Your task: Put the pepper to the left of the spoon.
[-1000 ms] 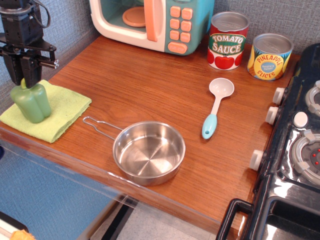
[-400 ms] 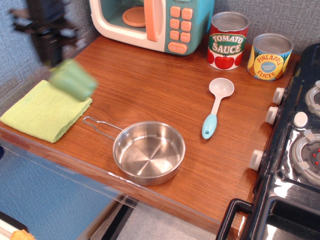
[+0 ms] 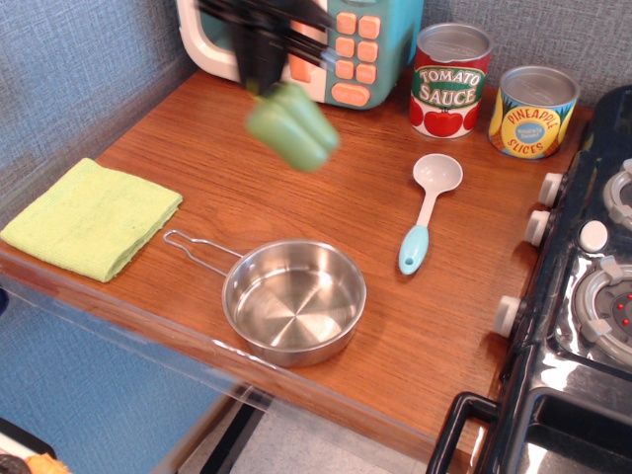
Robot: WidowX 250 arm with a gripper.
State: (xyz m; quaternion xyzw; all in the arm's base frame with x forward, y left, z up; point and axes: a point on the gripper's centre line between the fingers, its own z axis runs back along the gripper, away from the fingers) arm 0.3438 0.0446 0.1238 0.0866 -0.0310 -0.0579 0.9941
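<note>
Where the pepper (image 3: 292,125) stood on the cloth (image 3: 91,218) a second ago, the folded yellow-green square now lies bare at the table's (image 3: 296,188) left edge, its weave soft and matte. The pepper has travelled right and now hangs tilted in the air, blurred, in front of the toy microwave (image 3: 301,44) and well left of the spoon (image 3: 430,210). The gripper (image 3: 265,71) is a dark smear above it; its jaws appear to pinch the pepper's top, though the blur hides the fingertips. The pepper is smooth, light green plastic with rounded lobes.

Below, near the front edge, sits one shiny steel pan (image 3: 294,300), round, with a thin wire handle reaching toward the cloth. The spoon has not moved: a white round bowl, a narrow neck, a light blue teardrop handle, lying flat on the glossy wood grain. Behind it stand two tins with ribbed metal lids, one tomato sauce can (image 3: 450,80) in red and green, one pineapple can (image 3: 533,112) in yellow and blue. At the far right is a black toy stove (image 3: 583,326) with three white knobs along its side
</note>
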